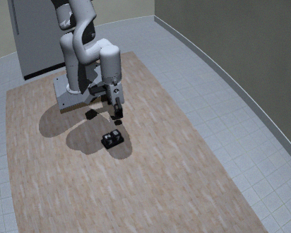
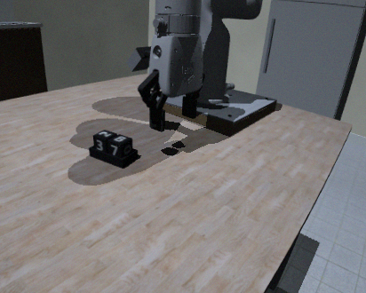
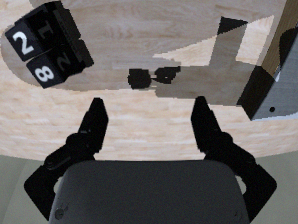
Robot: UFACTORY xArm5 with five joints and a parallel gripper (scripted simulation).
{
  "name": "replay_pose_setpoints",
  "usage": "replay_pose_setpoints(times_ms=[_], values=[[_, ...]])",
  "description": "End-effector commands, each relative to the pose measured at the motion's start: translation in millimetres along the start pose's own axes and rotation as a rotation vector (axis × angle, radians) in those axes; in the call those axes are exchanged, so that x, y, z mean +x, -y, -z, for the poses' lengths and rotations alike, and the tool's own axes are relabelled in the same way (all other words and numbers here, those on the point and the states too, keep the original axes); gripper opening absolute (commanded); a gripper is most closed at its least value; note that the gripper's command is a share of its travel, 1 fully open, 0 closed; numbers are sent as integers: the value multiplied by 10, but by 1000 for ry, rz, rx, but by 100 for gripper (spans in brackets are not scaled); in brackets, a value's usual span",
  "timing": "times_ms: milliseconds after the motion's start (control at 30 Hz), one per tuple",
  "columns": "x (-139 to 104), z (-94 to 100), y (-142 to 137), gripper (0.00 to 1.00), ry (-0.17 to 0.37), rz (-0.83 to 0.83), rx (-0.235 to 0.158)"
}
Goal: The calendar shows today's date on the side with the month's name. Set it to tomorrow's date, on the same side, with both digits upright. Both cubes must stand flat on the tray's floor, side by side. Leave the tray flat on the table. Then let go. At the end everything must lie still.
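One gripper [image 1: 118,112] [image 2: 173,120] [image 3: 149,107], two fingers, jaws spread wide, nothing between them; it hangs above the table [image 1: 138,183] [image 2: 156,213] [image 3: 165,120], apart from the tray. Cubes [image 1: 111,136] [image 2: 113,143] [image 3: 39,56]: two, black, side by side. Exterior view: 3 and 7 on one side, a 0 partly legible on the end. Wrist view shows the upper cube whole. Month name: not discernible. One tray [image 1: 114,143] [image 2: 121,162], on the table, contains both cubes.

So the top cam sits high and looks steeply down the tabletop [image 1: 149,176] [image 2: 165,213] [image 3: 145,117], while the exterior one's lower and closer, facing the arm base [image 1: 61,99] [image 2: 263,108] [image 3: 280,100]. Wrist cam's nearest, peering past the claw [image 1: 114,109] [image 2: 174,119] [image 3: 149,102], and the first two share the arm and tray [image 1: 114,142] [image 2: 114,159].
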State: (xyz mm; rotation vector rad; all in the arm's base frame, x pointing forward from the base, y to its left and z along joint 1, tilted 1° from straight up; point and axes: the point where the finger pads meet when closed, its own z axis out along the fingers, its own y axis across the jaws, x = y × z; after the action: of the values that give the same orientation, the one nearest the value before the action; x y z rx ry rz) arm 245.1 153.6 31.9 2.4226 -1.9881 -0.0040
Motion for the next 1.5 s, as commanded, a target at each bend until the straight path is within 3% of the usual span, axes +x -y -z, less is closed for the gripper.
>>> replay_pose_setpoints(times_ms=[0,1467], values=[[-4,26,8,100,1,0,2],[-135,41,1005,100,1,0,3]])
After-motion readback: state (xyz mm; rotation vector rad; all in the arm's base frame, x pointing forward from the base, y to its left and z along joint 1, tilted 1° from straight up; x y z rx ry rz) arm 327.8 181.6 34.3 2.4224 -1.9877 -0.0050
